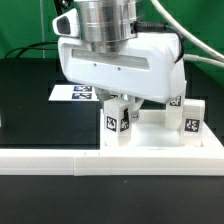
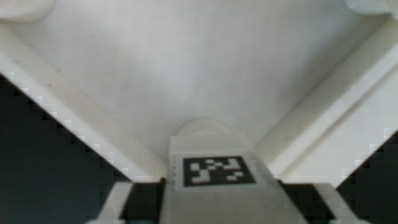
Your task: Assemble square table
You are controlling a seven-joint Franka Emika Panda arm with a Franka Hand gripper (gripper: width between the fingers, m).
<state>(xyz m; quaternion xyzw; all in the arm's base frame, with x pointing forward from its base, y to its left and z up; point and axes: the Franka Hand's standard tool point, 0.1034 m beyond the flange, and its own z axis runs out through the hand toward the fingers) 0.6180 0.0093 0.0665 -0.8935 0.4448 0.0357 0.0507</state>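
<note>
A white leg block (image 1: 113,122) with a black-and-white tag stands upright on the near part of the square table's white slab (image 1: 160,137). My gripper (image 1: 120,110) comes down on it from above, and the block's top shows below the big white hand. In the wrist view the same leg block (image 2: 215,168) fills the gap between my two dark fingers (image 2: 150,203), so the gripper (image 2: 217,206) is shut on it. Beyond it lies the slab's rimmed underside (image 2: 160,70), its raised edges meeting in a corner. Whether the leg sits in a socket I cannot tell.
Two more tagged leg blocks (image 1: 190,118) (image 1: 175,101) stand on the exterior view's right, close to my hand. A long white rail (image 1: 50,160) runs along the front. The marker board (image 1: 72,93) lies behind on the black table, left of the hand.
</note>
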